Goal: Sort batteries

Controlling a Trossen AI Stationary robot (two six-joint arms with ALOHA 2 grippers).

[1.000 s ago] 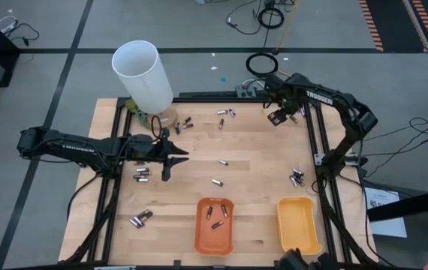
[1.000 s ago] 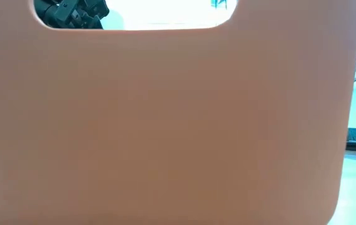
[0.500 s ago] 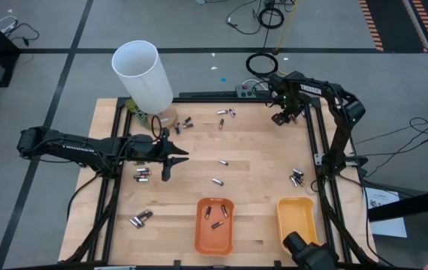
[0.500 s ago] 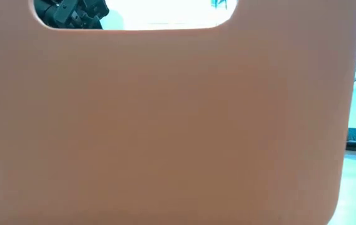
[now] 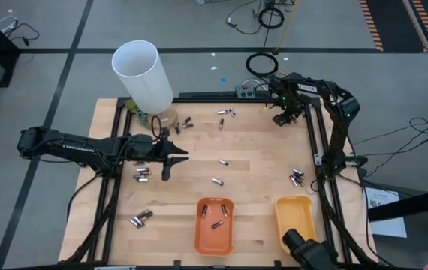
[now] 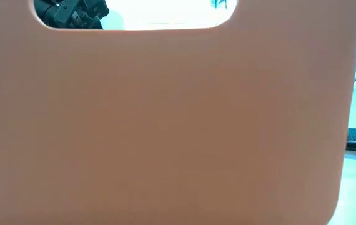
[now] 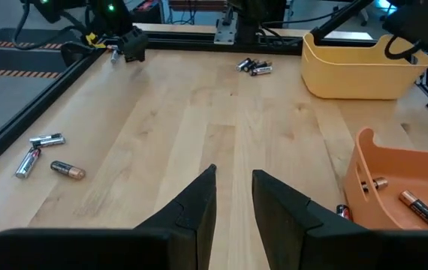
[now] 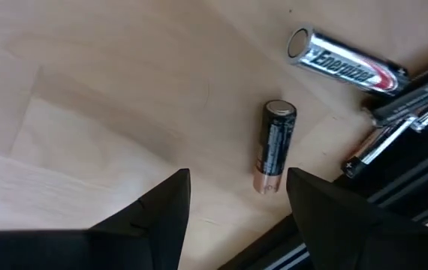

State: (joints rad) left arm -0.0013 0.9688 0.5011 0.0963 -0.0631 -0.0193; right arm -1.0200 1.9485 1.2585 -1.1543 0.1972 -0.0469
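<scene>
Since the earlier high view, the right arm has drawn in toward the far right corner of the table [image 5: 259, 150], shifting its gripper a short way to the right, while the left arm has not moved. The right gripper [image 8: 233, 202] now hovers over the far right corner with its fingers spread apart and nothing between them; directly ahead of it lies a dark cell with a coppery end [image 8: 275, 146], beside a silvery cell [image 8: 345, 64] and several more pressed against the table's black frame. The step in hand appears to be the approach for a pick at this corner. The next move calls for lowering the fingers so that they straddle the dark cell across its width, clear of the neighbouring silvery cell and the frame rail, then closing. The left gripper [image 7: 233, 199] waits near the left edge of the table, fingers parted by a narrow gap and holding nothing. Other batteries lie scattered in small groups: near the left edge [image 7: 47, 150], at the far edge by the white tube [image 5: 145, 75], and by the right edge [image 5: 296, 178]. The orange tray [image 5: 214, 244] at the near edge holds a few cells; the yellow tray [image 5: 296, 221] beside it looks empty.
</scene>
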